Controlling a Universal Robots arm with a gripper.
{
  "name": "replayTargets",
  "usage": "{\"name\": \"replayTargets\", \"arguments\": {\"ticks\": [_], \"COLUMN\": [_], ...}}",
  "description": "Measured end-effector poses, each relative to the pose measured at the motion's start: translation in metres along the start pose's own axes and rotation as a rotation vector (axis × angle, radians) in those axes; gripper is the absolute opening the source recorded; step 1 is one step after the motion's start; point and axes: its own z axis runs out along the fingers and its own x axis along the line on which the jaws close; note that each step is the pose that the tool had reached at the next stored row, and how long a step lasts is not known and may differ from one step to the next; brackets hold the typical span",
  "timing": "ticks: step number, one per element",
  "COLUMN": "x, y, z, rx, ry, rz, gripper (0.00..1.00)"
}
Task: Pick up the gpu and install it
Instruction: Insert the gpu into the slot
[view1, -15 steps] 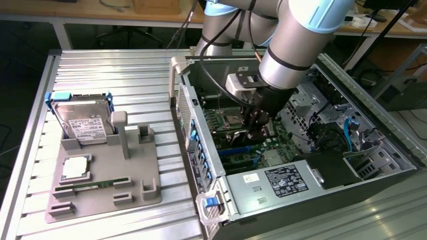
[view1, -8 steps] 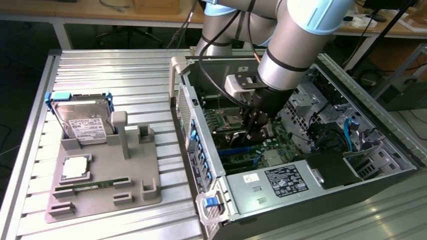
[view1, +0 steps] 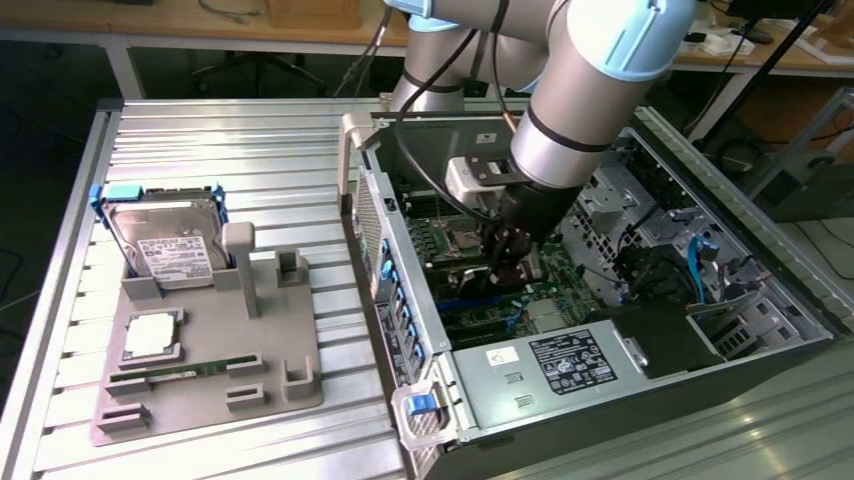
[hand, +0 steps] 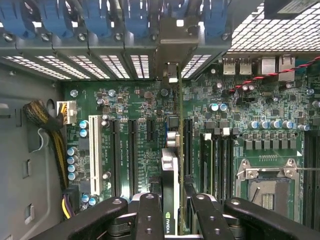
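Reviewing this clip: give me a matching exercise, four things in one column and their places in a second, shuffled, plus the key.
Things:
1. gpu
2. hard drive
3. RAM stick
4. tool

Places:
A. standing on its long edge in the grey holder tray, near its front
B. standing upright at the tray's back
C. inside the open computer case, above the motherboard
D. edge-on between the tool's fingers, over the expansion slots

Pairs: 1-D, 2-B, 3-A, 4-C
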Motion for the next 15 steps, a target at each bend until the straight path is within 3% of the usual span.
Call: {"name": "replayTargets", "arguments": {"ticks": [11,15], "x": [0.0008,0.0017], "y": [0.0003,0.0003], "z": [0.0032,0.0033], "rx": [0.0001,-0.0028], "ry": [0.0009,0.0008], "rz": [0.000,0.000], "gripper": [0.27,0.27]}}
